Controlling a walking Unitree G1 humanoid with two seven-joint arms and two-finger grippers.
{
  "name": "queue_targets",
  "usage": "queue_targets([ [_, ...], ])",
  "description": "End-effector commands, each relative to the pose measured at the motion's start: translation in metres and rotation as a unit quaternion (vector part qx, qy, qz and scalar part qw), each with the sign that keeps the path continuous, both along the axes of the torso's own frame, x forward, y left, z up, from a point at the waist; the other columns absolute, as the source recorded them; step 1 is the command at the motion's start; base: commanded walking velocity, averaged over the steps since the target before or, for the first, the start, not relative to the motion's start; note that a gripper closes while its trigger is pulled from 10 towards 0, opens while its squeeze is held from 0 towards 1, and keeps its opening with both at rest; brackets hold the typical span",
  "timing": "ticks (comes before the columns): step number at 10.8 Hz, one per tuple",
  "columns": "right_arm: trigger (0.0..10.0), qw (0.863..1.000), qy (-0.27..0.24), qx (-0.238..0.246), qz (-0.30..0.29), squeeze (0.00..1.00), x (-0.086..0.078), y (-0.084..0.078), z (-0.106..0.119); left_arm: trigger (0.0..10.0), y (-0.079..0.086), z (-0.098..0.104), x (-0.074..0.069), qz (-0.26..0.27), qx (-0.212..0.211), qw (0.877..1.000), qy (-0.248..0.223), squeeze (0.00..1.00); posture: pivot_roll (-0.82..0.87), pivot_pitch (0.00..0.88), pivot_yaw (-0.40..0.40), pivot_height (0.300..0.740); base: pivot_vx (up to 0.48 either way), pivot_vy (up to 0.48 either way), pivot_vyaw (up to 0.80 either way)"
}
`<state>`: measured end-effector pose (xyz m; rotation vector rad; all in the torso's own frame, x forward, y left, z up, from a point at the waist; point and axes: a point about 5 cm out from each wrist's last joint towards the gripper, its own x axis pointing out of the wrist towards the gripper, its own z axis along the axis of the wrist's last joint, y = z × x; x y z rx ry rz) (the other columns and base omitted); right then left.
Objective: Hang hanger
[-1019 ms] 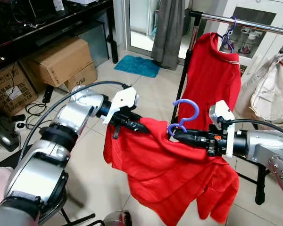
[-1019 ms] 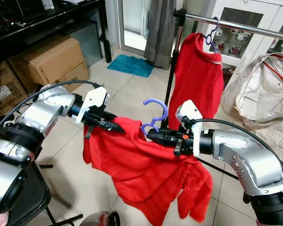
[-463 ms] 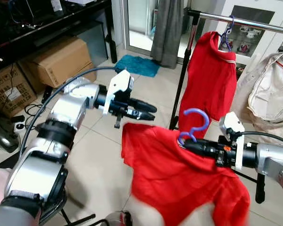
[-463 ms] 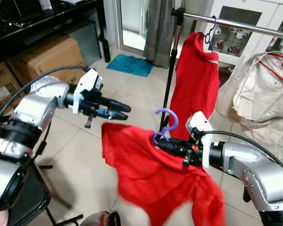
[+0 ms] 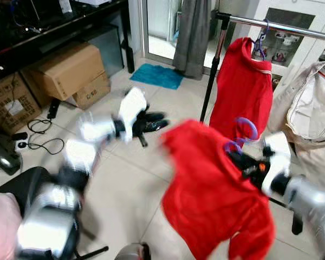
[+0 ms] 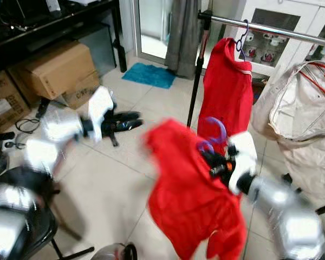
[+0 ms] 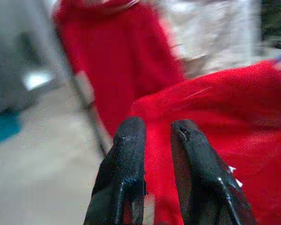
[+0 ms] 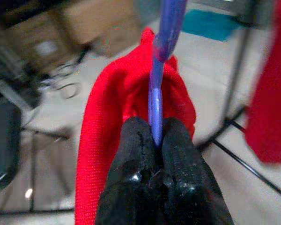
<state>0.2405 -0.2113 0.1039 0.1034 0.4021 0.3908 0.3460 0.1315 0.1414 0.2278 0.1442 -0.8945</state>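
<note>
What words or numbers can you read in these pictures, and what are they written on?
"C/NO" or similar, only partly legible: on the smaller cardboard box on the floor.
White label and dark print on the left cardboard box: too small and blurred to read.
Hanging red shirt, held red shirt and purple hanger: no lettering visible.
</note>
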Motion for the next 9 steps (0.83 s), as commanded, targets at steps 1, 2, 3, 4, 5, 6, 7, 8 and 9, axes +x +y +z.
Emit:
queue_targets([
  [1,0.0,0.997,-0.033,-0.003,-0.063,0.00,0.003,-0.006,0.005,10.0,0.009,0.003,0.005,0.074,-0.030,0.997,-0.004,0.00,0.00,0.000,0.045,0.740,0.000,0.000,0.00],
  [2,0.0,0.993,-0.036,-0.015,-0.109,0.00,0.002,-0.008,0.003,10.0,0.014,-0.002,0.004,0.126,-0.052,0.991,-0.005,0.00,-0.01,0.000,0.056,0.740,0.000,0.000,0.00],
  [3,0.0,0.983,-0.042,-0.023,-0.175,0.00,0.000,-0.016,0.002,10.0,0.023,-0.009,0.005,0.199,-0.023,0.980,-0.005,0.00,-0.01,0.000,0.062,0.740,0.000,0.000,0.00],
  [4,9.1,0.969,-0.039,-0.053,-0.239,0.00,-0.005,-0.028,-0.001,10.0,0.028,-0.011,0.004,0.237,-0.022,0.971,-0.020,0.00,-0.01,0.000,0.061,0.740,0.000,0.000,0.00],
  [5,10.0,0.961,-0.035,-0.059,-0.269,0.00,-0.007,-0.033,-0.002,10.0,0.031,-0.009,0.003,0.258,-0.043,0.965,-0.025,0.00,-0.01,0.000,0.056,0.740,0.000,0.000,0.00],
  [6,10.0,0.949,-0.041,-0.094,-0.297,0.00,-0.008,-0.036,-0.002,10.0,0.029,-0.014,-0.008,0.251,-0.043,0.967,-0.024,0.00,-0.01,0.000,0.054,0.740,0.000,0.000,0.00],
  [7,10.0,0.942,-0.044,-0.122,-0.309,0.00,-0.008,-0.040,-0.002,10.0,0.027,-0.017,-0.010,0.246,-0.037,0.968,-0.024,0.00,-0.01,0.000,0.056,0.740,0.262,0.000,0.00],
  [8,10.0,0.933,-0.058,-0.149,-0.322,0.00,-0.007,-0.044,0.003,10.0,0.021,-0.018,-0.013,0.239,-0.033,0.970,-0.027,0.00,-0.01,0.000,0.055,0.740,0.292,0.000,0.00],
  [9,10.0,0.935,-0.057,-0.136,-0.322,0.00,-0.005,-0.043,0.005,10.0,0.019,-0.016,-0.014,0.234,-0.033,0.971,-0.029,0.00,0.00,0.000,0.050,0.740,0.307,0.000,0.00],
])
